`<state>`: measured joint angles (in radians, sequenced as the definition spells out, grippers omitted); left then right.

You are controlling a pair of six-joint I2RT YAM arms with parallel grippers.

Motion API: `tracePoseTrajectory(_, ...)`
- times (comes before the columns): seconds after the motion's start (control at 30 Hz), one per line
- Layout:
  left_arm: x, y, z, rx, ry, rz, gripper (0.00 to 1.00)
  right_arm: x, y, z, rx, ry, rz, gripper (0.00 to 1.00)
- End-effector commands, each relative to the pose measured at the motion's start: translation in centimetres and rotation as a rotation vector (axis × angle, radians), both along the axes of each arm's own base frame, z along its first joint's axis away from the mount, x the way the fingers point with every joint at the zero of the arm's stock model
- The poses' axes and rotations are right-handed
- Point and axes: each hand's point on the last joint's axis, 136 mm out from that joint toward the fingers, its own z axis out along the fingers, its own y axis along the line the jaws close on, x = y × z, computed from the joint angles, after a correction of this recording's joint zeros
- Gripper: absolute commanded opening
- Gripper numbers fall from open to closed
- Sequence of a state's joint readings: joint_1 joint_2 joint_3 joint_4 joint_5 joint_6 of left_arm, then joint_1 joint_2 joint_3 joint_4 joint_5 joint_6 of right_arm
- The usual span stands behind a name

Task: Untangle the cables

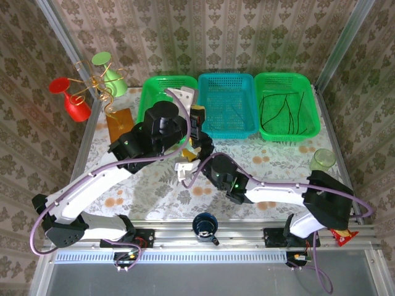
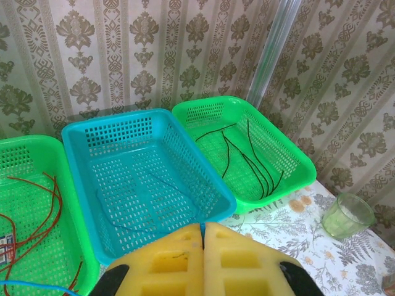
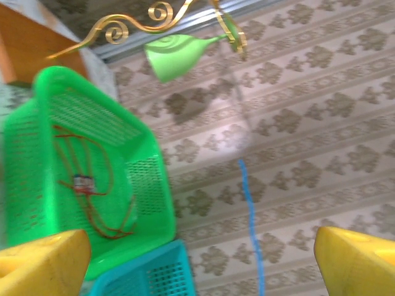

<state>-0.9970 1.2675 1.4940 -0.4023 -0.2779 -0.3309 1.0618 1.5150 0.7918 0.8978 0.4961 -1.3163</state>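
Observation:
My left gripper (image 2: 203,231) is shut, its yellow pads pressed together with a thin blue cable pinched at their tips; in the top view it hovers at the teal basket's (image 1: 227,102) left rim (image 1: 196,116). The same blue cable (image 3: 250,216) sticks out sideways between my right gripper's (image 3: 203,246) wide-open fingers (image 3: 49,259), touching neither. That gripper (image 1: 194,150) sits just below the left one. Red cables (image 2: 37,209) lie in the left green basket (image 2: 68,185). A dark blue cable (image 2: 142,203) lies in the teal basket. Black cables (image 2: 247,160) lie in the right green basket (image 1: 308,98).
A gold wire stand with red and green cups (image 1: 92,80) and an orange block (image 1: 118,123) stand at the back left. A pale green glass (image 1: 322,159) is at the right, a dark mug (image 1: 205,225) at the near edge, a snack packet (image 1: 342,234) by the right base.

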Motion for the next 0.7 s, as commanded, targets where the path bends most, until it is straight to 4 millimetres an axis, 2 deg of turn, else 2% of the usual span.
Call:
tracePoseTrajectory(0.0, 0.0, 0.1, 2.4, -0.033, -0.058, 0.014, 0.0, 0.8, -1.4, 6.1, 0.142, -0.148, -0.132, 0.96)
tracePoseTrajectory(0.2, -0.1, 0.0, 2.7, -0.032, -0.063, 0.01, 0.0, 3.0, -1.7, 5.6, 0.128, -0.139, -0.232, 0.97)
tracePoseTrajectory(0.53, -0.1, 0.1, 2.8, -0.03, -0.068, 0.011, 0.0, 5.5, -3.1, 2.7, 0.063, -0.044, -0.287, 0.96)
tracePoseTrajectory(0.67, 0.0, 0.0, 2.5, -0.02, -0.069, 0.015, 0.0, 6.1, -3.5, 2.1, 0.044, 0.011, -0.292, 0.87)
